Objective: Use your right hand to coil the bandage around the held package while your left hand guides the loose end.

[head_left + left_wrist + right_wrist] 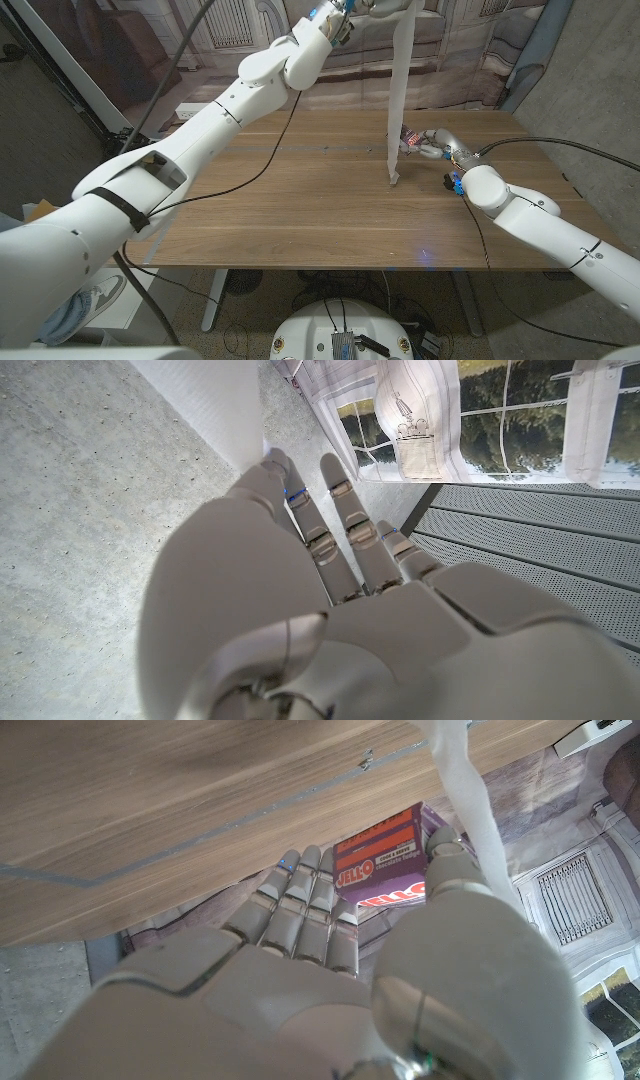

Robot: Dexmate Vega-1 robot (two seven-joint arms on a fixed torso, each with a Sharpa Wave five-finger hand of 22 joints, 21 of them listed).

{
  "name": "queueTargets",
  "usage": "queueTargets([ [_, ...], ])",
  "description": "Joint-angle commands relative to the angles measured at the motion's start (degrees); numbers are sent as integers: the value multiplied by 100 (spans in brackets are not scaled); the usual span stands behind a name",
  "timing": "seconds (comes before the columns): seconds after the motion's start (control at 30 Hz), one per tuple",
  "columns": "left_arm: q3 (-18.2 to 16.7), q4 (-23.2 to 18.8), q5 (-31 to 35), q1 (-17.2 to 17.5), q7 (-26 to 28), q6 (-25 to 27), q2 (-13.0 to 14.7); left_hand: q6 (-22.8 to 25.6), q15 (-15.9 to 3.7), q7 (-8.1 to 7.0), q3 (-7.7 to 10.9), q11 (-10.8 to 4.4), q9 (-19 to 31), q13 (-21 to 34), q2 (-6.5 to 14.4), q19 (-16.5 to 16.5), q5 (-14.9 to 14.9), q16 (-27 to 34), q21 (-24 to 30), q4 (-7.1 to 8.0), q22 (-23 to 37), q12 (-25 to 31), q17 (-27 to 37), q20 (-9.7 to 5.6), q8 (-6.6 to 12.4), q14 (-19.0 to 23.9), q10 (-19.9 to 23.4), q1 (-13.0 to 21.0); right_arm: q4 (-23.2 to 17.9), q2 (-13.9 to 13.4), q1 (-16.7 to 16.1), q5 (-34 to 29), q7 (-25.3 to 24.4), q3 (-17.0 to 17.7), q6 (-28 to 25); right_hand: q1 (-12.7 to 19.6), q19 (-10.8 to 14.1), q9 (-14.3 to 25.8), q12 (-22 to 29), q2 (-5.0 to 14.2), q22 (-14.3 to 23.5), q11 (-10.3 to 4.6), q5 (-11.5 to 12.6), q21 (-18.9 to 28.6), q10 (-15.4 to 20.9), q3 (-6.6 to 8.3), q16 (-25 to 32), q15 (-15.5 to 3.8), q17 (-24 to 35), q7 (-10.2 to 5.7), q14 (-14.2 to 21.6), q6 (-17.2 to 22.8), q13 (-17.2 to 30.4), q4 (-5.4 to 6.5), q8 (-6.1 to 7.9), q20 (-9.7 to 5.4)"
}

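Note:
A long white bandage (399, 90) hangs straight down from the picture's top to the wooden table (300, 210), where its lower end (393, 178) touches the surface. My left hand (352, 8) is raised high and holds the bandage's upper part; the strip (215, 410) runs beside that hand's fingers (335, 510). My right hand (438, 147) is at the table's right, just right of the strip, and grips a purple Jello package (380, 865), seen in the head view as a small box (410, 137). The bandage (468, 790) crosses that hand's thumb (470, 950) beside the package.
A thin black cable (262, 168) droops from the left arm onto the table's left half. Another black cable (540, 143) loops by the right arm near the table's right edge. Bare wood lies in front of the bandage.

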Motion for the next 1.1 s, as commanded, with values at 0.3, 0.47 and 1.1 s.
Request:
queueTargets([
  [0.3,277,319,-62,-251,44,102,-325,56,-542,-116,48,-37,12,1188,-63,-13,32,-77,-36,45,10,9,-8,-156,72,-50,28,-63,-99,23,-182,54,-41,78,385,335,53,11,39,377,12,-1103,26,37,1211,296,-2,-526,-7,-1064,90,1193,24,234,47,-341],
  [0.47,294,236,-82,-233,45,72,-328,63,-544,-118,57,-39,9,1178,-79,-28,32,-89,-40,54,10,-16,-14,-173,77,-61,36,-85,-112,51,-108,9,0,35,368,339,65,9,37,375,13,-1110,28,41,1230,303,-1,-526,-9,-1068,114,1208,24,229,44,-343],
  [1.1,333,127,58,-246,96,180,-429,67,-553,-124,91,-47,3,1173,-102,-49,36,-101,-41,64,10,-58,-21,-174,85,-70,82,-116,-99,127,71,-129,164,-110,440,338,74,2,34,372,14,-1120,33,41,1308,321,-8,-526,-12,-1064,165,1258,22,227,33,-343],
])
